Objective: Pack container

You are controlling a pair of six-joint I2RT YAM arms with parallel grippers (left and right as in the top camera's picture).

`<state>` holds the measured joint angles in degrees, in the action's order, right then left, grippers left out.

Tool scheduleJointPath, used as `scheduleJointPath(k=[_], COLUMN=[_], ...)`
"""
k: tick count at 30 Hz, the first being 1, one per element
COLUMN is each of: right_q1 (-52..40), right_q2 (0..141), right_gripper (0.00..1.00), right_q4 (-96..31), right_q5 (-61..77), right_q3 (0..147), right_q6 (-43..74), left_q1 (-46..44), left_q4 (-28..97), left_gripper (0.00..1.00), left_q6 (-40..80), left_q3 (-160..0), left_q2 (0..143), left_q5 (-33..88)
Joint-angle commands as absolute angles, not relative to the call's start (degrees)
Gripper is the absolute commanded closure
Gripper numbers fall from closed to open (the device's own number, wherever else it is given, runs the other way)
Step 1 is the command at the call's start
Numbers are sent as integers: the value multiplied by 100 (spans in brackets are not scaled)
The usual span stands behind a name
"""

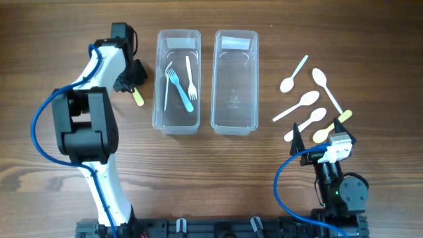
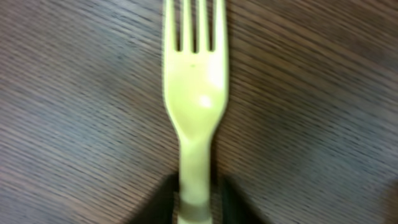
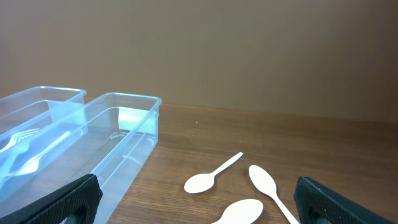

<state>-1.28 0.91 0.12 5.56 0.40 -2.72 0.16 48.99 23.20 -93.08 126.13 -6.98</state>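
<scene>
The left tool [image 2: 198,200] is closing around the middle of a yellow fork [image 2: 194,87]. The fork is pale, glossy plastic with four tines, a broad shoulder and a narrow neck. It sits over the wood-grain worktop [image 1: 59,39], just left of the left container [image 1: 160,99]. Whether it rests on the wood or hangs just above it, I cannot tell. That container is clear, rectangular and round-cornered, and it holds a blue fork [image 1: 183,93] and two white forks [image 1: 190,76]. The right container [image 1: 218,99] stands beside it and looks empty. The right tool [image 3: 199,204] has its fingers wide apart near the white spoons [image 1: 305,101].
</scene>
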Motion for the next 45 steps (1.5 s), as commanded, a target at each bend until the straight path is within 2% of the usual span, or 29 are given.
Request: scheduleJointPath(k=[1,6,9,11,15,19,25,26,27,28,32,36,37,38,45], right_q1=[-108,-108,-108,-108,-110,-108,-108,-110,-108,-108,-108,-108,-108,-108,-108], right_q2=[80,80,80,80,80,80,80,80,80,80,80,80,80,80,80], right_gripper=[0,0,0,0,0,0,0,0,0,0,0,0,0,0,0], right_q4=[43,43,43,43,43,43,43,43,43,43,43,43,43,43,43], right_q5=[587,587,587,587,587,587,587,587,587,587,587,587,587,587,587], right_q3=[32,32,32,32,32,32,32,32,32,32,32,32,32,32,32], right_q6=[-298,-301,-301,-301,-298,-301,-301,-303,-301,-303,-301,-303,-301,-303,-303], left_q1=[231,582,777,768,397,-222,-657,-661,-661,-659,-652,-368,-213,-38,1162], left_q4=[4956,5087,5098,4991,4939,5417,5765,5769,5769,5747,5568,5341,5262,5188,5050], left_gripper=[96,96,96,96,96,96,96,80,59,46,18,12,2,0,0], left_q6=[2320,2296,2117,1564,467,-523,-716,-705,-683,-685,-687,-683,-620,-355,1337], left_q3=[-9376,-9461,-9741,-9845,-9843,-9839,-9738,-9738,-9738,-9738,-9741,-9804,-9808,-9806,-9804], left_q2=[12752,12475,11876,11358,10510,10333,10689,10724,10728,10728,10722,10565,10516,10490,10495], left_q5=[-690,-491,314,1063,1603,1859,1841,1844,1844,1844,1841,1706,1636,1468,784])
